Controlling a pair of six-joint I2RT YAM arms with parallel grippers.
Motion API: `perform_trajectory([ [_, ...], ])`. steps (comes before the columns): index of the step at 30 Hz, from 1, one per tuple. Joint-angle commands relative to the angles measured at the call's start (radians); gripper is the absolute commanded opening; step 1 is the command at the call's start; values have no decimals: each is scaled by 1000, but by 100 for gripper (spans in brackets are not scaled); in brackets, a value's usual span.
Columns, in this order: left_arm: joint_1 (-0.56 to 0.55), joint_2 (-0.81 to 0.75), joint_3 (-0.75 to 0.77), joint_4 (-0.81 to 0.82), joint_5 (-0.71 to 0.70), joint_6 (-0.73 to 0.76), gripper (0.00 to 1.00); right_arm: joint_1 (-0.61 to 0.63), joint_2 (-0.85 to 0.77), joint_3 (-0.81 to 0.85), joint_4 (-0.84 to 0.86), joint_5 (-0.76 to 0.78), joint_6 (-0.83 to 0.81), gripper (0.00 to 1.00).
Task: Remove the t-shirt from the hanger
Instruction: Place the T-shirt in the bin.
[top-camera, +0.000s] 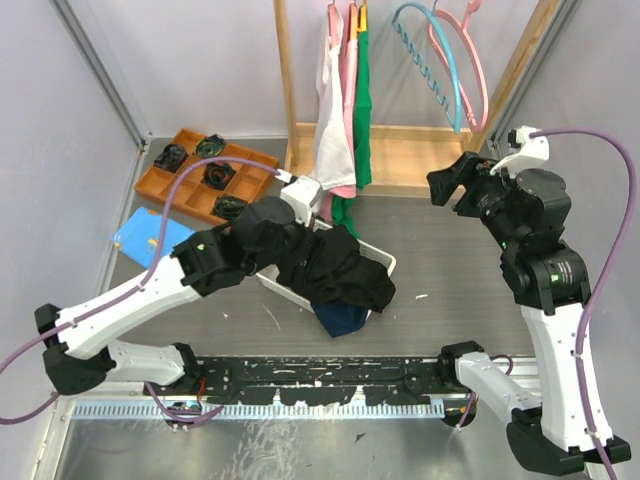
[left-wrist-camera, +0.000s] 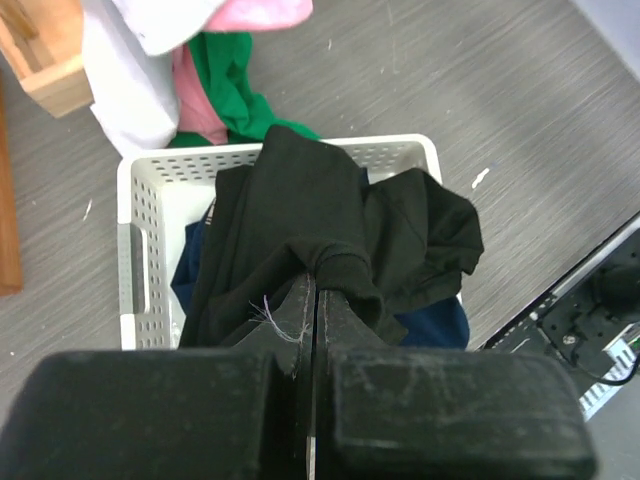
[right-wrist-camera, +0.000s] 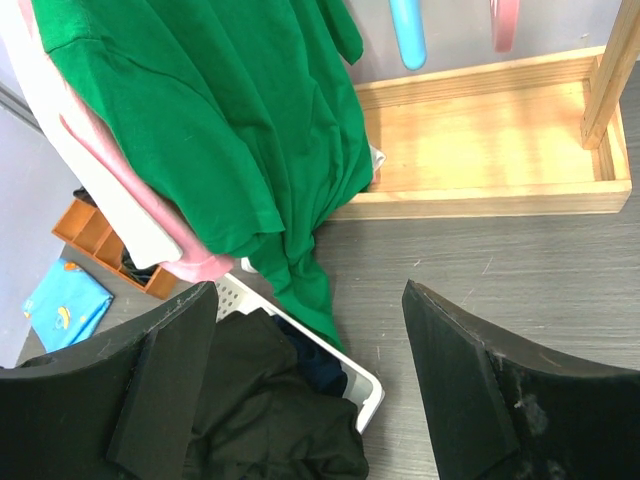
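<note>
**Grey table (top-camera: 450, 270), black shirt over the basket**

The left gripper (left-wrist-camera: 315, 285) has its jaws pressed together on a fold of the soft black t-shirt (left-wrist-camera: 300, 210), which drapes across the white perforated basket (left-wrist-camera: 135, 200), left of centre. Only the left wrist view shows that pinch; from above, cloth hides it. Navy fabric (top-camera: 340, 320) spills over the basket's near edge. The right gripper (right-wrist-camera: 305, 295), jaws spread wide and holding nothing, faces the green shirt (right-wrist-camera: 220, 110) hanging beside pink (right-wrist-camera: 100, 185) and white ones (top-camera: 332, 130) on the wooden rack (right-wrist-camera: 480, 150). Bare blue (top-camera: 440, 60) and pink hangers (top-camera: 465, 50) hang to the right. An orange tray (top-camera: 180, 175) sits far left.
</note>
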Motion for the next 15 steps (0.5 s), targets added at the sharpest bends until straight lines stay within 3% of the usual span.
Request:
perform_trajectory([
  [1, 3, 59, -38, 56, 39, -2, 0, -2, -18, 29, 11, 1, 1, 81],
  [9, 3, 213, -170, 215, 94, -128, 0, -2, -19, 39, -39, -12, 2, 83],
  [15, 3, 299, -212, 215, 93, -211, 0, -2, -37, 22, -84, -23, 4, 83],
])
